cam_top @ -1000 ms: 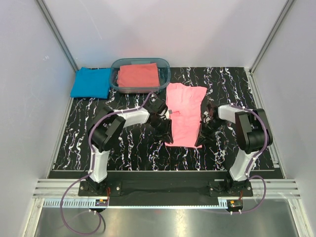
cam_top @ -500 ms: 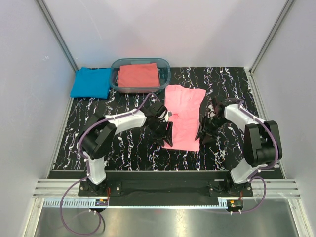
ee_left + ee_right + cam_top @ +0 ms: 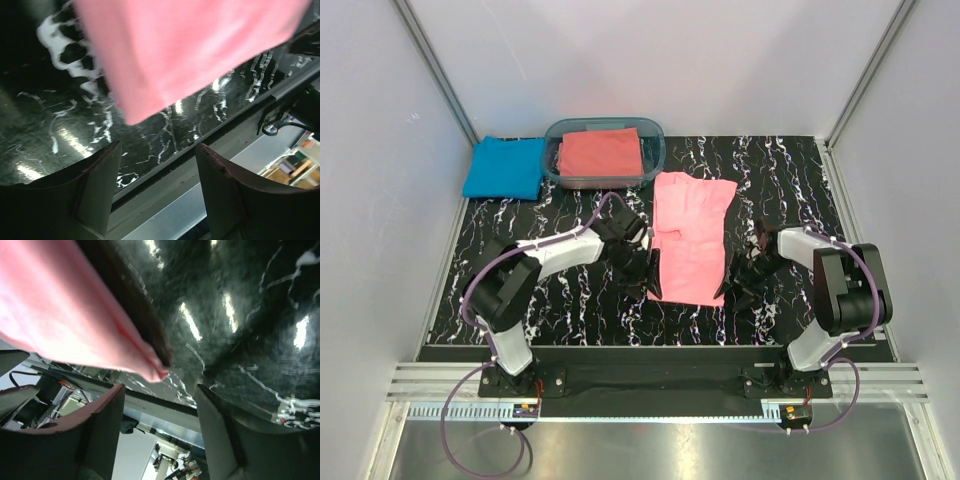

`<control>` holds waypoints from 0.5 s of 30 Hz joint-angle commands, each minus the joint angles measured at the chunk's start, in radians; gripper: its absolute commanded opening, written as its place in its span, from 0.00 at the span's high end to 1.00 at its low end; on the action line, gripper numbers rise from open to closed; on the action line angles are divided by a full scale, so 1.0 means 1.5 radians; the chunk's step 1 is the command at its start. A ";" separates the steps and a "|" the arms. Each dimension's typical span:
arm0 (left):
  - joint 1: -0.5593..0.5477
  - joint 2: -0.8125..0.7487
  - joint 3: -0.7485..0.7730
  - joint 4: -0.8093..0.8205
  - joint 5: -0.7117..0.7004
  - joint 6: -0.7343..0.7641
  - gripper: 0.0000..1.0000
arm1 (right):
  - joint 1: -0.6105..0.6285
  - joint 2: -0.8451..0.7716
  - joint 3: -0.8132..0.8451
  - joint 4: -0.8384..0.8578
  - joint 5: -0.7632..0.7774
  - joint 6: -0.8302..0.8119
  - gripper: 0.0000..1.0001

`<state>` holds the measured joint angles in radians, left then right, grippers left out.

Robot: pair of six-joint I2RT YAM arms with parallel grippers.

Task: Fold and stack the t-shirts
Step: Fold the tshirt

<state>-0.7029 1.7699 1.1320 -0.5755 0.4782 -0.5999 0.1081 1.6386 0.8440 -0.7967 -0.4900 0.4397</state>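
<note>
A light pink t-shirt [image 3: 688,240] lies folded lengthwise on the black marbled table [image 3: 520,290]. My left gripper [image 3: 642,280] is open and empty beside its near left corner; the pink cloth [image 3: 190,45] shows ahead of the jaws. My right gripper [image 3: 738,283] is open and empty beside its near right corner; the pink edge [image 3: 75,325] shows ahead of the jaws. A folded bright blue t-shirt [image 3: 504,167] lies at the far left. A folded coral-red t-shirt [image 3: 601,153] rests in the clear tub [image 3: 656,140].
The tub stands at the back centre, next to the blue shirt. Grey walls with metal posts close in the left, right and back sides. The table's near edge and a metal rail [image 3: 640,385] run in front of the arm bases.
Both grippers have opened and moved slightly apart at the near corners of the pink t-shirt. The shirt's near end has shifted slightly nearer.
</note>
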 commanded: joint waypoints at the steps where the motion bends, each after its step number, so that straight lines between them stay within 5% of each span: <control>1: 0.025 0.004 -0.036 0.074 0.002 -0.063 0.32 | -0.002 0.010 -0.008 0.064 -0.020 0.031 0.35; 15: 0.043 0.055 -0.067 0.131 0.007 -0.149 0.34 | -0.001 0.034 -0.056 0.132 0.033 0.069 0.47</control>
<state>-0.6357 1.8027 1.0218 -0.4301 0.5026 -0.7963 0.1078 1.6630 0.7887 -0.7040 -0.5282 0.5453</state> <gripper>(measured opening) 0.674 0.530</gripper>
